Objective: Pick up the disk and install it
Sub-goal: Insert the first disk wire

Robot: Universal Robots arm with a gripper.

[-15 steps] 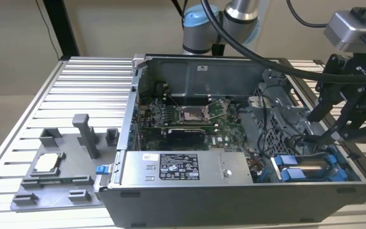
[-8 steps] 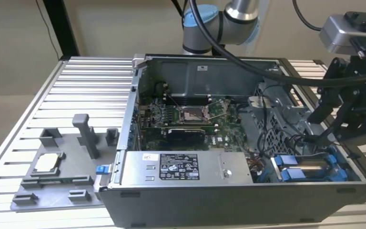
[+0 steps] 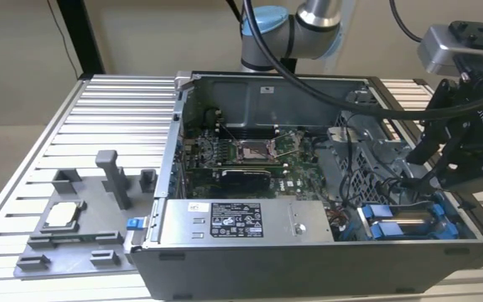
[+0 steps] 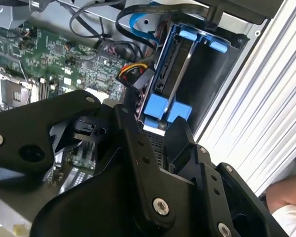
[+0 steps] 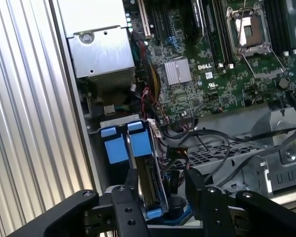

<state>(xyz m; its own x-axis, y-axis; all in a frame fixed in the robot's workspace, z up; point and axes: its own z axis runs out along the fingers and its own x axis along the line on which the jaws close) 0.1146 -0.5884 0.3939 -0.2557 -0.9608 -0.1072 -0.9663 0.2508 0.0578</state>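
An open computer case (image 3: pixel 309 264) lies on a slatted aluminium table (image 3: pixel 116 113), with the arm (image 3: pixel 296 25) rising behind it at the top of the exterior view. The gripper (image 3: pixel 439 179) hangs over the case's lower corner at the exterior view's right, above the drive bay.

The disk (image 3: pixel 409 226) sits in that bay. Its silver body is framed by the bright blue bracket, just beside the power supply (image 3: pixel 224 220) with its white label. In both wrist views the disk (image 5: pixel 150 182) (image 4: pixel 170 74) stands on edge in the bay, and the bracket's two blue tabs (image 5: pixel 126 145) lie side by side at one end.

In the first wrist view the gripper (image 5: pixel 162 177) hangs over the other end of the disk with its black fingers (image 5: pixel 193 182) spread apart. Both fingers are above the disk and clear of it, with a visible gap between them. The second wrist view shows the gripper (image 4: pixel 152 123) with the same parted fingers, and the blue tabs are seen beyond the gap.

The green motherboard (image 3: pixel 224 151) with its open CPU socket (image 3: pixel 254 151) fills the middle of the case, and black cables (image 5: pixel 222 143) run between it and the bay. At the exterior view's left a grey fixture tray (image 3: pixel 73 245) rests on the table and holds a small square silver chip (image 3: pixel 63 214), well apart from the gripper.
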